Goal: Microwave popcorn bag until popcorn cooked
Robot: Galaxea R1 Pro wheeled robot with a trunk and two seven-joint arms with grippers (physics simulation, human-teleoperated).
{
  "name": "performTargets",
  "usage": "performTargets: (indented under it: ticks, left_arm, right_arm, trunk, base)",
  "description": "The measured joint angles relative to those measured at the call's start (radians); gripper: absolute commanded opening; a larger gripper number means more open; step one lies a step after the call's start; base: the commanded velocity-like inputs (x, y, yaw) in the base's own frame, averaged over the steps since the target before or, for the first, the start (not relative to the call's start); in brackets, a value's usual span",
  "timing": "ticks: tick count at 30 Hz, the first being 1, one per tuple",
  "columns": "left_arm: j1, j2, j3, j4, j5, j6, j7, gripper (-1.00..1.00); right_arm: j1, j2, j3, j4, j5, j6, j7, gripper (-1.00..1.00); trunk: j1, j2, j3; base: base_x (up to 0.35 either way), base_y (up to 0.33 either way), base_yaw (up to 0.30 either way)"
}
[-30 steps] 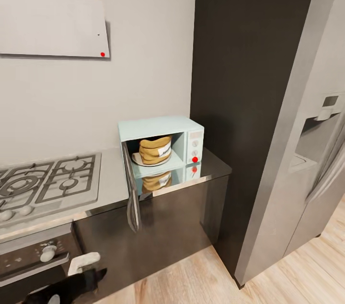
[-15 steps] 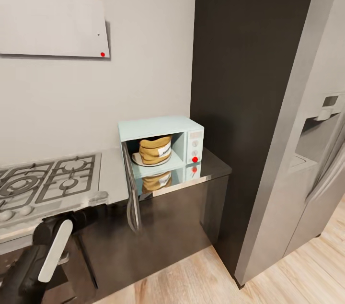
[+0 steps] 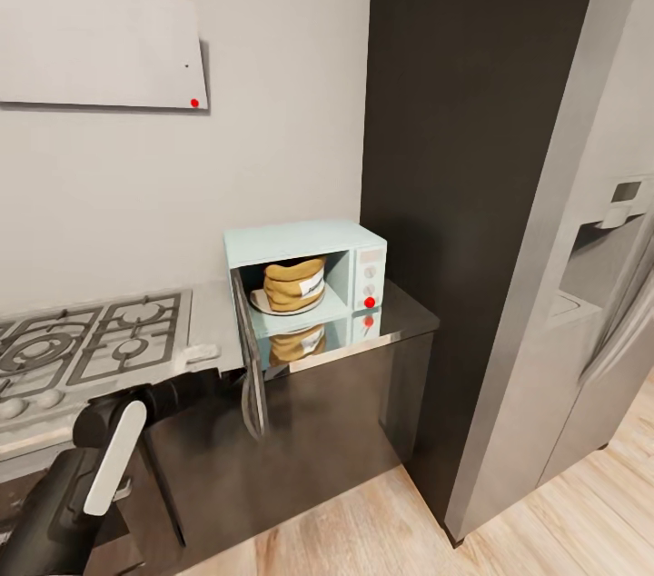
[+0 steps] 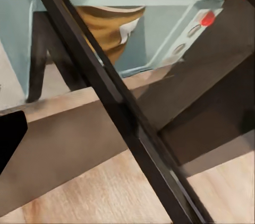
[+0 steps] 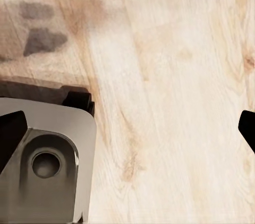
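Inside the microwave (image 3: pixel 304 272), the popcorn bag (image 3: pixel 294 284) sits on a plate (image 3: pixel 263 304), its contents hidden by the rolled rim. Its door (image 3: pixel 249 364) hangs open. The left gripper (image 3: pixel 202 352) nears it, blurred, state unreadable. The right gripper (image 5: pixel 127 126) is spread wide above the wooden floor (image 5: pixel 175 75), tips cropped.

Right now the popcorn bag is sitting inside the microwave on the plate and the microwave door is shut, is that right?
Not quite. The popcorn bag does sit inside the microwave on the plate, but the door is open, swung out toward the hob side. The head view shows this, with the left gripper close to the door's edge.
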Motion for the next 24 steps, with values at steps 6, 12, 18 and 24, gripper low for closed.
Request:
performTargets:
  ticks: [6, 12, 18, 24]
  left_arm:
    - [0.002, -0.009, 0.0, -0.015, 0.024, -0.015, -0.026, 1.0]
    - [0.002, -0.01, 0.02, -0.017, 0.04, -0.03, -0.06, 1.0]
    - [0.002, -0.01, 0.019, -0.019, 0.031, -0.032, -0.091, 1.0]
    - [0.002, -0.012, -0.058, -0.015, 0.025, -0.201, -0.132, 1.0]
  right_arm:
    - [0.03, 0.023, -0.001, 0.0, 0.001, -0.004, 0.001, 1.0]
    - [0.031, 0.03, -0.002, 0.0, 0.002, -0.005, 0.001, 1.0]
    - [0.031, 0.029, -0.002, 0.0, 0.001, -0.005, 0.0, 1.0]
    - [0.031, 0.029, -0.002, 0.0, 0.001, -0.004, 0.001, 1.0]
  trunk:
    - [0.0, 0.0, 0.0]
    - [0.0, 0.0, 0.001]
    - [0.0, 0.0, 0.005]
    - [0.0, 0.0, 0.009]
  base:
    - [0.0, 0.0, 0.0]
    - [0.0, 0.0, -0.048]
    - [0.0, 0.0, -0.202]
    - [0.0, 0.0, -0.212]
